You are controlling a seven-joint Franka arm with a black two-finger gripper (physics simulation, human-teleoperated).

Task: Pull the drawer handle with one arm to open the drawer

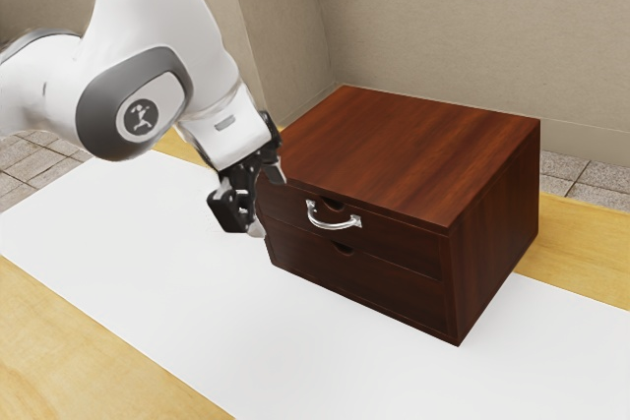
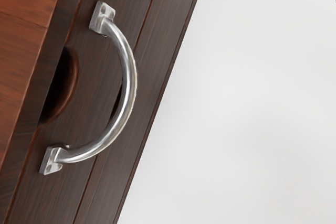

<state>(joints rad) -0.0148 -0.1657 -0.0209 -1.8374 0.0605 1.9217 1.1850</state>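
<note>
A dark wooden cabinet [image 1: 413, 145] with two drawers stands on the white mat. The top drawer [image 1: 394, 235] carries a curved silver handle [image 1: 332, 215] and sits flush with the cabinet front. My black gripper [image 1: 241, 215] hangs just off the cabinet's front corner, toward the exterior view's left of the handle, a short gap away and touching nothing. Its fingers stand open with nothing between them. In the wrist view the handle [image 2: 126, 87] arches across the drawer front [image 2: 100, 129], with a half-round notch [image 2: 60, 90] behind it.
The lower drawer [image 1: 379, 280] has no handle, just a small notch at its top edge. The white mat [image 1: 148, 263] covers a wooden table [image 1: 59, 371] and stretches out in front of the cabinet. Beige walls rise behind.
</note>
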